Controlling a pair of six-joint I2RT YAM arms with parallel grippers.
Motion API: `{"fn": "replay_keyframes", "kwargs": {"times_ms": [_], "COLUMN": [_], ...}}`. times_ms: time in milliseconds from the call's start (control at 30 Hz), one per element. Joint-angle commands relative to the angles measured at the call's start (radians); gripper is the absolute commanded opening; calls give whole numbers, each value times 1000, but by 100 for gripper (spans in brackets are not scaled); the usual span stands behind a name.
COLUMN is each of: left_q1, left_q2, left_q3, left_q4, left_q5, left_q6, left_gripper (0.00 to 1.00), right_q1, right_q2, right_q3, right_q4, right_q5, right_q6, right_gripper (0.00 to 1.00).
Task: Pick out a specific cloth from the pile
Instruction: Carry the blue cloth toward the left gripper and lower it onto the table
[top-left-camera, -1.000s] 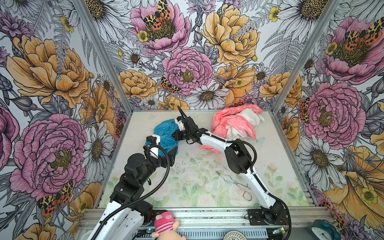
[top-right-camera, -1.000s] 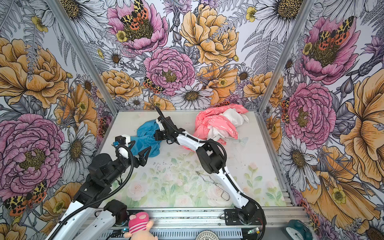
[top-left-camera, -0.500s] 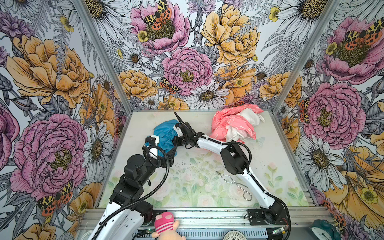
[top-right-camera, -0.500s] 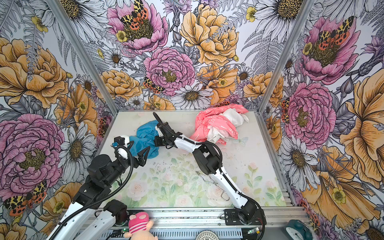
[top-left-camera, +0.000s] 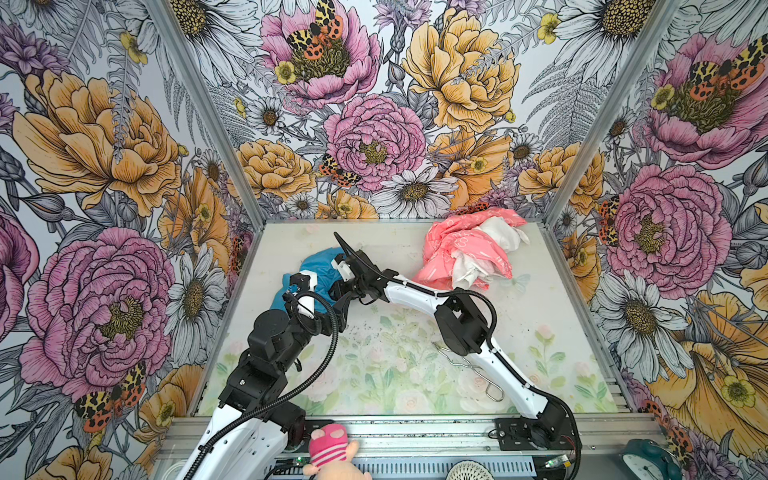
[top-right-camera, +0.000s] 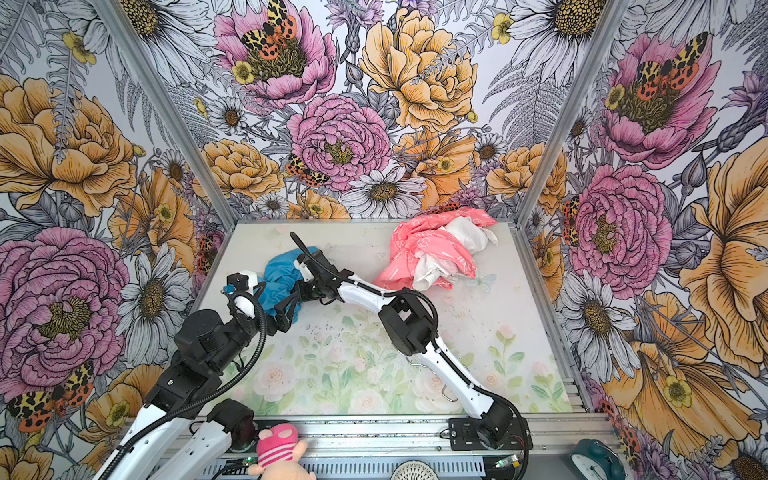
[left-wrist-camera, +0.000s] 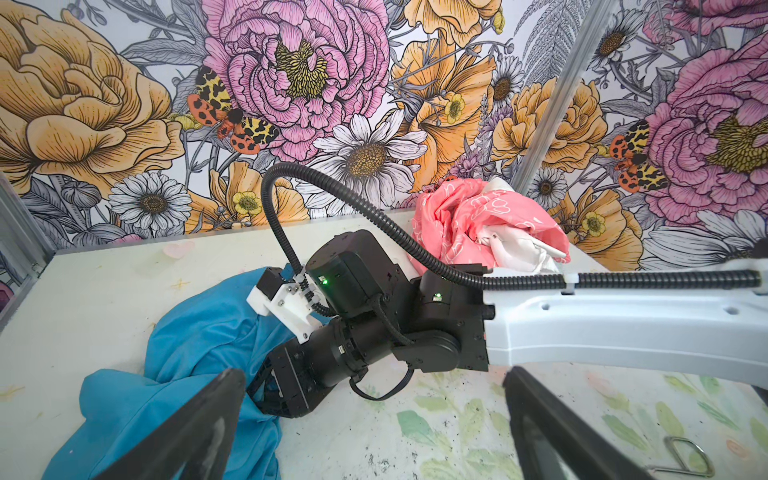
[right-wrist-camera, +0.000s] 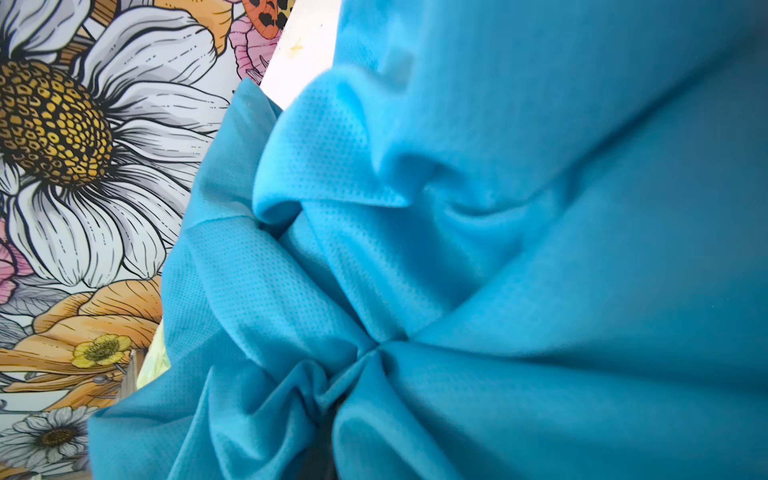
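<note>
the cloth (top-left-camera: 318, 270) is plain turquoise blue, crumpled in soft folds on the table (top-left-camera: 415, 374) at left rear, well apart from the pile (top-left-camera: 465, 253) of pink and white. the right arm (top-left-camera: 415, 293) stretches low across the middle. the right gripper (left-wrist-camera: 270, 390) is buried in blue folds; i cannot tell its spread. the left gripper (left-wrist-camera: 372, 376) gapes wide, holding nothing.

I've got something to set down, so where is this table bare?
Bare: the right side of the table, between pile, right arm and front rail; the front middle, between left arm and wire hook; the back strip between cloth and pile. Crowded: back left, both arms at the cloth.
</note>
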Motion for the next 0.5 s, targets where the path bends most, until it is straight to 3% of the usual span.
{"fn": "replay_keyframes", "kwargs": {"times_ms": [0,467], "left_q1": [3,5], "left_q2": [-17,-38], "left_q3": [-13,-17], "left_q4": [-2,-3], "left_q5": [-25,-47], "left_q6": [15,16], "left_gripper": [99,98], "right_q1": [-10,-11], "right_q2": [-73,-320], "right_q3": [1,-101], "right_q4": [-12,-11], "right_q5": [12,78], "right_q6": [-20,-87], "right_gripper": [35,68]}}
